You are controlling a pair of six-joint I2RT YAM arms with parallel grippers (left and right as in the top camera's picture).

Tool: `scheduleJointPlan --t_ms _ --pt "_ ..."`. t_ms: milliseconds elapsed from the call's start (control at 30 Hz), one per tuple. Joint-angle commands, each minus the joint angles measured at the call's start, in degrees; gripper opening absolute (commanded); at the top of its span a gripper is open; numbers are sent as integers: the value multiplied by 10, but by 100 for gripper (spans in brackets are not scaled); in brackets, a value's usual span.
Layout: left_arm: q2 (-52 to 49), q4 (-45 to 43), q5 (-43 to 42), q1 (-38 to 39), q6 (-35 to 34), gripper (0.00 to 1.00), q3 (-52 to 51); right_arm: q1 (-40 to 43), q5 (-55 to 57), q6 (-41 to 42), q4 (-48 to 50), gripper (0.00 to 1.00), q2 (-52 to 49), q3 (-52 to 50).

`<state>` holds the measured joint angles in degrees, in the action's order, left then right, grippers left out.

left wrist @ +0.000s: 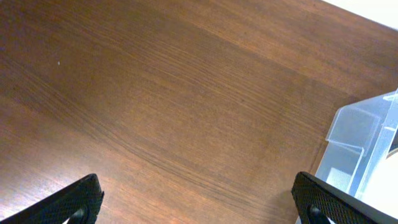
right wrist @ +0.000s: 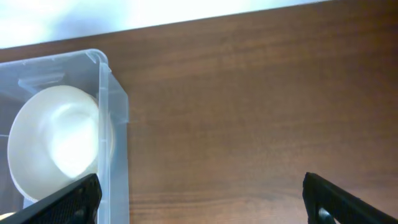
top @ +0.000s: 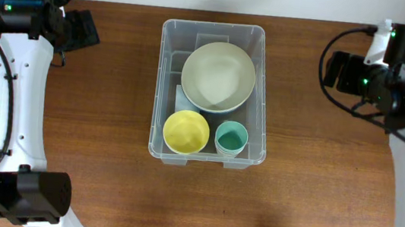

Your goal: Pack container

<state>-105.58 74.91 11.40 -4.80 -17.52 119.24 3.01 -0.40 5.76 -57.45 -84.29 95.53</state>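
With left claw [left wrist: 199,205] and right claw [right wrist: 202,199] wide and empty, grip the likely rigid, slick container [top: 159,93] by its rim.

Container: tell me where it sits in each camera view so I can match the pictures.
Overhead: the container stands in the middle of the picture, its long sides running top to bottom.
Left wrist: only one corner of the container shows, at the right edge, lower half.
Right wrist: the container fills the left side, cut off by the frame.
Shared landmark: the brown wooden table beside it.
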Motion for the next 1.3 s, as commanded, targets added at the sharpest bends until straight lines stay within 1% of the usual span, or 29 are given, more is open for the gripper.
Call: scheduleJointPlan --t_ms 0,167,333,467,633,700,767,833,900,1133,1267 --pt "33 11 0 0 10 100 -4 -4 34 11 -6 99 58 -10" --pt "91 10 0 13 9 100 -36 -4 56 23 9 99 144 -85" --pt "184 -22 3 27 9 100 -132 -4 56 23 47 99 249 -199" --pt "290 -73 2 34 9 100 -257 -4 63 30 69 99 348 -303" --pt "454 -137 3 35 4 100 -439 -4 71 47 68 99 466 -404" --pt "511 -151 4 35 -5 100 -499 -4 71 52 65 99 505 -433" --pt "566 -154 4 35 -38 100 -554 -4 71 53 60 99 541 -457" --pt "606 -176 4 35 -42 100 -595 -4 71 53 50 99 567 -470" --pt "632 -193 4 35 -43 100 -619 -4 69 53 41 99 576 -473" --pt "650 -127 4 35 -43 100 -628 -4 69 53 32 99 575 -474" --pt "650 -116 4 35 -43 100 -628 -4 69 53 32 99 575 -474"
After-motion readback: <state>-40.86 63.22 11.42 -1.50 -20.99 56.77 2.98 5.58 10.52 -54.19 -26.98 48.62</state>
